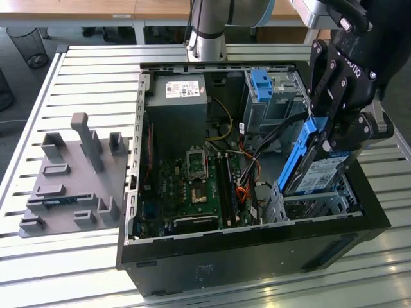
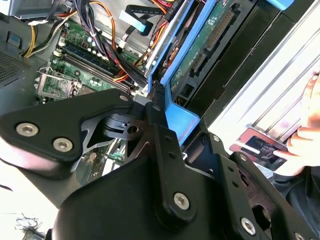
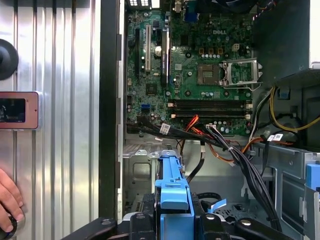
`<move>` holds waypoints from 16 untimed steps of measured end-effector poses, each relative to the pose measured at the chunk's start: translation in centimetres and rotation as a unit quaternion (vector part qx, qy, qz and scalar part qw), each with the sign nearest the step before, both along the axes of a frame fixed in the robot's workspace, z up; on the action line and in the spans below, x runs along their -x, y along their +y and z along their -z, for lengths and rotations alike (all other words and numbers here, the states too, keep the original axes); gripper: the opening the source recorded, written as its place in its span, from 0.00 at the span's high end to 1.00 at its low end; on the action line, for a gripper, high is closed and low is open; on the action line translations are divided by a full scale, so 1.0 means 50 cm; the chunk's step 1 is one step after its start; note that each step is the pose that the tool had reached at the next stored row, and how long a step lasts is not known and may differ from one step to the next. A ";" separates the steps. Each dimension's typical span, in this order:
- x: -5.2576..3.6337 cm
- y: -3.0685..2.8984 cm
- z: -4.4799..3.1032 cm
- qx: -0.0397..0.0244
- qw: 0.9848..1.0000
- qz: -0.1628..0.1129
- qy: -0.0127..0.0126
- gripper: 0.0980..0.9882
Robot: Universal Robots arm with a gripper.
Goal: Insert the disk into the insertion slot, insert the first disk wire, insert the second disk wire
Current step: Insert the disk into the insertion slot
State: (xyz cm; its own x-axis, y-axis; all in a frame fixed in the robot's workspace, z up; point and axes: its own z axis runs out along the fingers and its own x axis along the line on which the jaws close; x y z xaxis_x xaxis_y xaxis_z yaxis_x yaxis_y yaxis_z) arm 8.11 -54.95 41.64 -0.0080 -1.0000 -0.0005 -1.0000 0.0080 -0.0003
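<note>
Counter of metal slats carries an open computer case and a grey fixture plate; wooden desks stand behind. I see my arm coming down at the exterior view's right, its claw clamped on the disk by the blue frame. The disk hangs steeply tilted, its lower end at the insertion slot, not yet lying flat.
</note>
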 end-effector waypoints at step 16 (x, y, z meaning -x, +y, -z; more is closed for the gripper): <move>0.000 0.000 0.010 0.000 1.000 0.000 0.000 0.70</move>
